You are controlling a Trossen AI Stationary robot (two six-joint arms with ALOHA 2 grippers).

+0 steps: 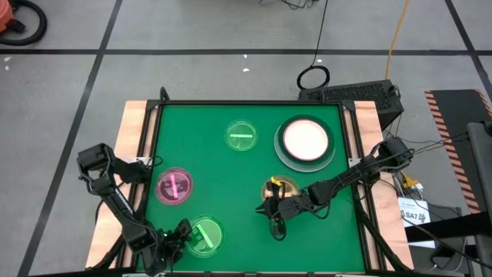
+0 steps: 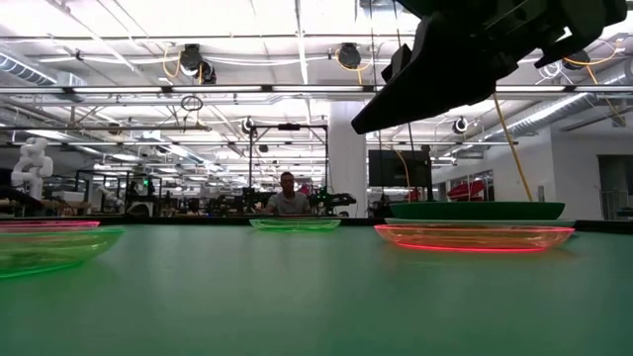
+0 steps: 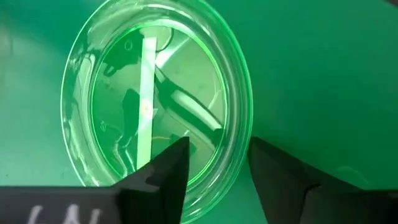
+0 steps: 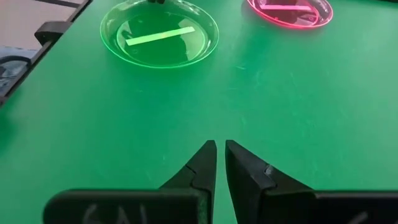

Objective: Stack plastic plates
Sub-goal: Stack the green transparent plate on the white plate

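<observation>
The left end effector, open and empty, straddles the rim of the near green dish, which looks light, stiff and slippery, best pinched at that thin rim.

Green table surface, wooden edging along both sides. Grey tiled floor beyond, dark seams. Yellow cable trails across the floor, well beyond the right tool. Black coiled cable lies just past the table's far edge. Low view: a person sits far behind the table, workshop racks and ceiling lights around.
</observation>
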